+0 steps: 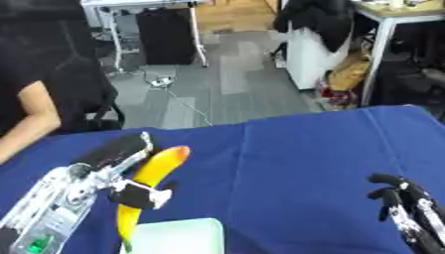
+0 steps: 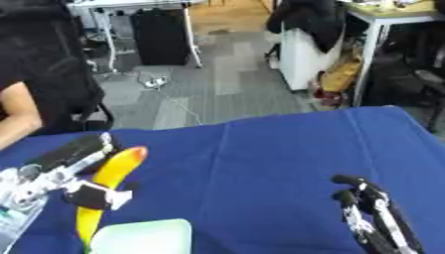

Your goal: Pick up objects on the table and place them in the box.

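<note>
A yellow banana point(image 1: 149, 184) with an orange tip hangs above the blue table point(image 1: 295, 158), held upright and slightly tilted. My left hand point(image 1: 130, 171) is shut on it, fingers along its left side and the thumb across its middle. Below the banana's lower end lies the pale green box point(image 1: 178, 237), at the bottom edge of the view. My right hand point(image 1: 402, 198) rests at the lower right with its fingers curled and nothing in it.
A person's arm point(image 1: 26, 124) shows at the far left edge of the table. Beyond the table are a grey floor, white desk legs point(image 1: 198, 34), a black chair and a cabinet with bags.
</note>
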Available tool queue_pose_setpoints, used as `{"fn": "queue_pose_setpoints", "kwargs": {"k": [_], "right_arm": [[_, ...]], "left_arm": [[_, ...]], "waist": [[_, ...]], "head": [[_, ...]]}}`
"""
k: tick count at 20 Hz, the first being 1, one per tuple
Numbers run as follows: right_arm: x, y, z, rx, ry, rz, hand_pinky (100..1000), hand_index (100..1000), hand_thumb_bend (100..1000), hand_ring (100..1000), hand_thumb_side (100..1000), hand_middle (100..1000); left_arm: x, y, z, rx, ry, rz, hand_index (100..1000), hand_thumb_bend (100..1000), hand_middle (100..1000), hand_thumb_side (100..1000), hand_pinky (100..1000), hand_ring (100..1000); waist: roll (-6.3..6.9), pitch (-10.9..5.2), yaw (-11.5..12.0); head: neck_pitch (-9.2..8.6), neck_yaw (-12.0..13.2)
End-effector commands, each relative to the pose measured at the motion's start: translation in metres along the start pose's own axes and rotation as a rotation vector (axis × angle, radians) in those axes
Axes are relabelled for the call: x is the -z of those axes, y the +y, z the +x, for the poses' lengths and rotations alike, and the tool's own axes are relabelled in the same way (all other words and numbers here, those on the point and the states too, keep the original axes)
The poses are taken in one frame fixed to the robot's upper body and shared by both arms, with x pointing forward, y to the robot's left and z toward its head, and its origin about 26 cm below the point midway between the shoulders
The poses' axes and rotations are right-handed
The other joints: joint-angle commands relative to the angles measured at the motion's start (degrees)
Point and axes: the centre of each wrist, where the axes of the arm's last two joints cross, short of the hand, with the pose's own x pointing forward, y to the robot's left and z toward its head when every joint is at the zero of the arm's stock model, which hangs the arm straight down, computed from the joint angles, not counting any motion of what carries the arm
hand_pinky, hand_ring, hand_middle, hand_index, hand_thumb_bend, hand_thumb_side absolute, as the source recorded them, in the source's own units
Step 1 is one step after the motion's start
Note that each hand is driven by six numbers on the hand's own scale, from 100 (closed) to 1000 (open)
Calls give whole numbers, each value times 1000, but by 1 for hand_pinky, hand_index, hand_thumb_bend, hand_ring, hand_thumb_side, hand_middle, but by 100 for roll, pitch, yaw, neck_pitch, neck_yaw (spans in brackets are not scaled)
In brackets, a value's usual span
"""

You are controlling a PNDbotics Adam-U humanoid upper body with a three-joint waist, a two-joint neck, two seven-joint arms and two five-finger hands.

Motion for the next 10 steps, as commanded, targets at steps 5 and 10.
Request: {"fn": "queue_pose_setpoints", "kwargs": {"k": [5, 10], "right_arm": [[8, -3, 7, -2, -33, -6, 389, 857, 100, 646, 813, 761], [9, -3, 9, -2, -40, -7, 389, 856, 100, 646, 813, 761]], "left_arm": [[11, -34, -10, -4, 27, -57, 465, 100, 245, 442, 100, 110], [14, -54, -17, -10, 52, -97, 462, 100, 241, 433, 100, 107]], "waist": [[-39, -8, -24], [-58, 64, -71]], "head": [[-24, 38], [-22, 86]]}}
